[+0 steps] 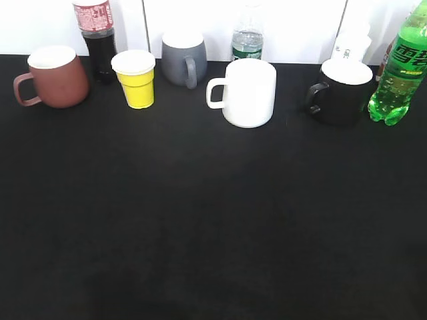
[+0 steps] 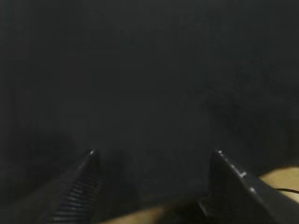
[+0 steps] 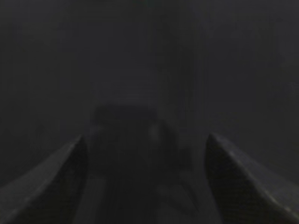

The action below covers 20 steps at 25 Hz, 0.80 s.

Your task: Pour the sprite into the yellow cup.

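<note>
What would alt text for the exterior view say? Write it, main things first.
A green sprite bottle stands at the far right of a black table, and a yellow cup at the back left, among brown, grey, white and black mugs. No arm shows.

A black table (image 1: pixel 213 227) fills the exterior view, with a row of drinkware along its far edge from ten o'clock to two o'clock. From the left stand a brown handled mug (image 1: pixel 52 77), a dark cola bottle with a red label (image 1: pixel 97 39) behind it toward eleven o'clock, a grey mug (image 1: pixel 183 59), and a clear bottle with a green label (image 1: pixel 247 37) at twelve o'clock. A white handled mug (image 1: pixel 245 92) stands just in front of that clear bottle, and a black mug (image 1: pixel 340 92) with a white inside stands at two o'clock.
</note>
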Available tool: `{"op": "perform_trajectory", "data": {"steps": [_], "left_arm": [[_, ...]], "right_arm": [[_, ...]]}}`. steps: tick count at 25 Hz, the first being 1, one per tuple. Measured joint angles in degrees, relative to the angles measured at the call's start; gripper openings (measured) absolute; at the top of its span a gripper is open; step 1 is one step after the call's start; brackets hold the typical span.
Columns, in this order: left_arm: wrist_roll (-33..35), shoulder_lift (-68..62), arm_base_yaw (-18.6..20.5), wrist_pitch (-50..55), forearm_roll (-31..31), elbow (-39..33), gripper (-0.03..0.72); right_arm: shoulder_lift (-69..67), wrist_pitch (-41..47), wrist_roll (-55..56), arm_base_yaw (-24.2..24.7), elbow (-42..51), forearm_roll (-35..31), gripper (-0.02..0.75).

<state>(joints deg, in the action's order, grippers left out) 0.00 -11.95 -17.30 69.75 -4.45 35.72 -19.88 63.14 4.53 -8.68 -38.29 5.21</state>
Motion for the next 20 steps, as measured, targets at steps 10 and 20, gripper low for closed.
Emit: {"op": "perform_trajectory", "data": {"steps": [10, 20], "left_arm": [[1.4, 3.0, 0.0, -8.7, 0.4, -5.9, 0.545], [1.4, 4.5, 5.3, -8.7, 0.3, -5.9, 0.545]], "right_arm": [[9.9, -3.4, -4.5, 0.0, 9.5, -3.0, 0.587], [10.7, -3.5, -4.5, 1.5, 9.5, -3.1, 0.587]]}}
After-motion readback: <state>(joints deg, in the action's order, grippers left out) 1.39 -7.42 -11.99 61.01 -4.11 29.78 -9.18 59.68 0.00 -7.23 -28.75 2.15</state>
